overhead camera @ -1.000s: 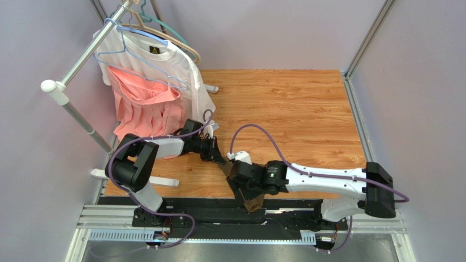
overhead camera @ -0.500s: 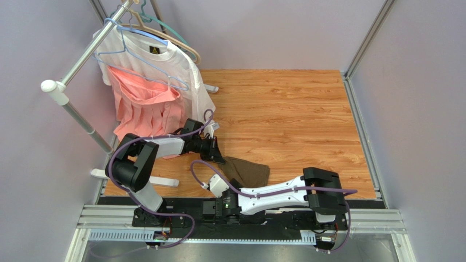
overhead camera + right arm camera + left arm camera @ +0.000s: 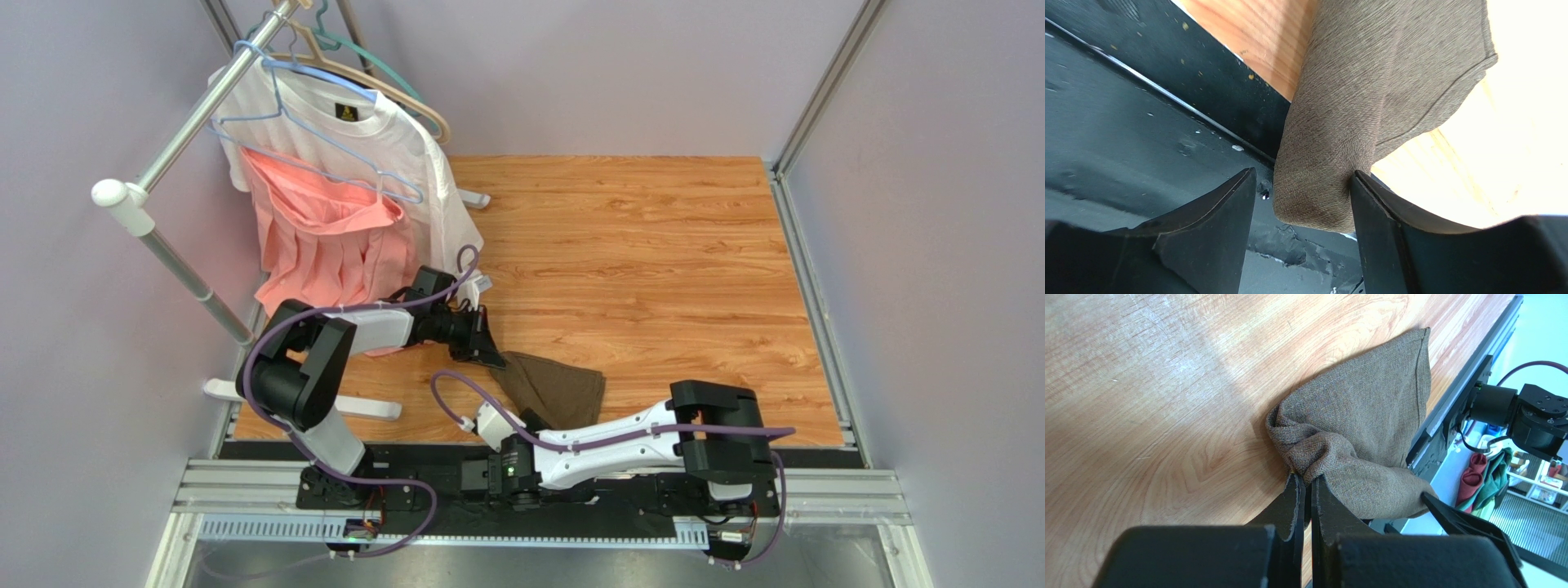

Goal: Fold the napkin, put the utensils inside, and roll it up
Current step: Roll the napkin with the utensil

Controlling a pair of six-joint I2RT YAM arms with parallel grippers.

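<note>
- At the near edge of the tabletop, left of its middle, the napkin lies mostly smooth, gathered only at the left pincer, with one flap drooping over the edge toward the black rail.
- Left pincer: clamped tight on a gathered bunch of the cloth at the napkin's left end, jaws almost meeting.
- Right pincer: low at the rail, jaws standing apart with the hanging flap between them; the cloth brushes one finger, but no grip is made.
- Utensils: neither knife nor fork shows in any view.
- Progress, as I judge it: very early. The napkin is neither spread flat nor neatly folded; spreading, folding, laying the utensils inside and rolling all remain.
</note>
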